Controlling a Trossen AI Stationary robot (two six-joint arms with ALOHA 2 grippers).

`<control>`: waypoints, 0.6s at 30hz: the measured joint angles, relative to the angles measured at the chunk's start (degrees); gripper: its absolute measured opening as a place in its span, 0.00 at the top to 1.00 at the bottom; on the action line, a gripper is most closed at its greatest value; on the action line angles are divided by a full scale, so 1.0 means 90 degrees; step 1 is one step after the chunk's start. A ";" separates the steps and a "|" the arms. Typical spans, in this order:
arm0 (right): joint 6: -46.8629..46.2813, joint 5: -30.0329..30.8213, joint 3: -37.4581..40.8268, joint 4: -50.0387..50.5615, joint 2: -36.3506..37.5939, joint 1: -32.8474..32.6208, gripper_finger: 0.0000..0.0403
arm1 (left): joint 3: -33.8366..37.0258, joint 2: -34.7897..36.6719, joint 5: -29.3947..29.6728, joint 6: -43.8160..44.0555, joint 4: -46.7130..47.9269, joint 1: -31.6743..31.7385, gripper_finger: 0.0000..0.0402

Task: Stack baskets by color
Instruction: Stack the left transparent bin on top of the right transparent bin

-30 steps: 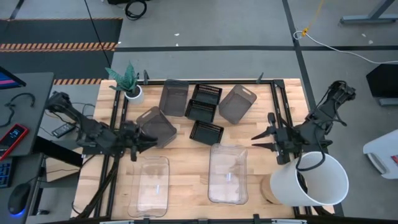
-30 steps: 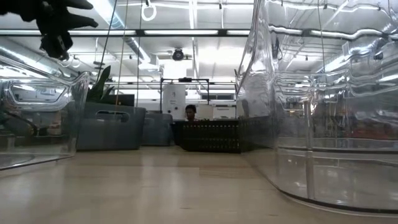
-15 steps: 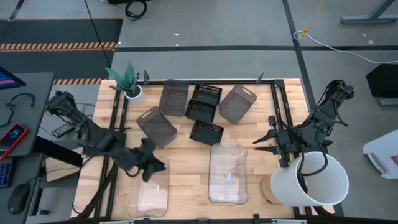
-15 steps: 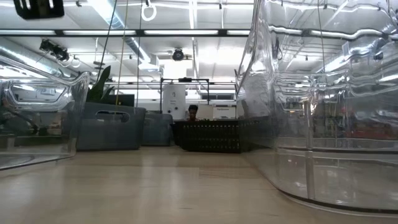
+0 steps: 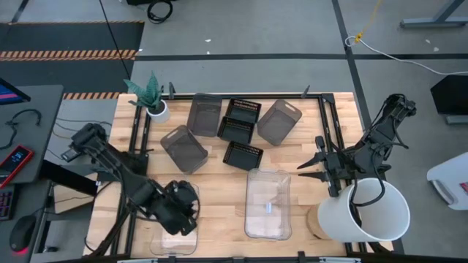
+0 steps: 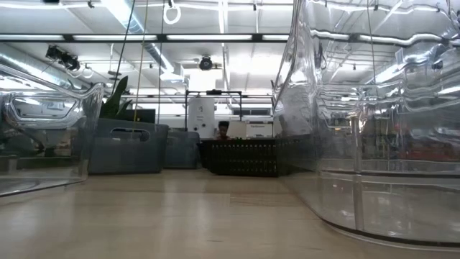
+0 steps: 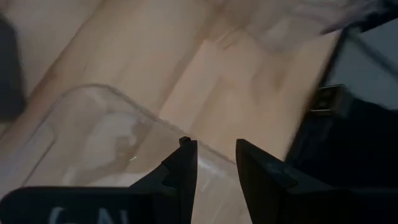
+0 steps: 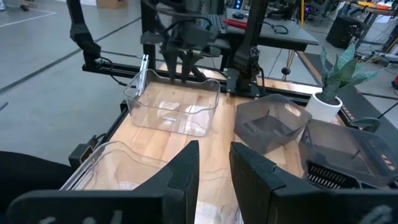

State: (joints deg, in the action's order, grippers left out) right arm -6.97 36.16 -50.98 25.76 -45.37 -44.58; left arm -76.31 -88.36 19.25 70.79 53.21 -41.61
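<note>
Little is sorted yet. The black lattice baskets [image 5: 241, 120] sit around 12 o'clock on the worktop [image 5: 219, 193], two touching, the third [image 5: 243, 155] just below. Three grey baskets [image 5: 183, 147] lie spread around them, unstacked. Two clear baskets [image 5: 268, 204] rest apart near 6 o'clock. The left gripper [image 5: 184, 207], jaws narrowly parted and empty, hangs over the 7 o'clock clear basket [image 7: 93, 149]. The right gripper [image 5: 311, 166] waits at 3 o'clock, jaws slightly parted, empty.

Table-level across pale wood [image 6: 194, 216]: a clear basket [image 6: 374, 122] looms at right, another clear basket [image 6: 43, 137] at left — behind them smoky grey baskets [image 6: 129, 147], a black lattice basket [image 6: 241, 157] and a green plant [image 6: 115, 97].
</note>
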 joint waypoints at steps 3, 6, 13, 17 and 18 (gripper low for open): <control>-0.0039 -0.0002 0.0000 0.0005 -0.0069 0.0000 0.76 | -0.0175 -0.0310 -0.0220 0.0148 -0.0063 -0.0011 0.71; -0.0034 -0.0002 0.0000 0.0017 -0.0105 0.0000 0.76 | -0.0369 -0.0513 -0.0610 0.0182 -0.0077 -0.0019 0.71; -0.0017 0.0000 0.0000 0.0077 -0.0113 0.0000 0.76 | -0.0881 -0.0811 -0.0859 0.0178 0.0129 -0.0017 0.71; -0.0022 0.0000 0.0000 0.0110 -0.0113 0.0000 0.76 | -0.1248 -0.0961 -0.0943 0.0107 0.0266 -0.0017 0.71; -0.0031 0.0000 0.0000 0.0112 -0.0113 0.0000 0.76 | -0.1363 -0.1010 -0.0972 0.0072 0.0306 -0.0017 0.71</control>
State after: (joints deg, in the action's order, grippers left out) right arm -7.25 36.16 -50.98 26.76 -46.39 -44.58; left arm -88.58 -97.44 10.49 71.43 55.96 -41.76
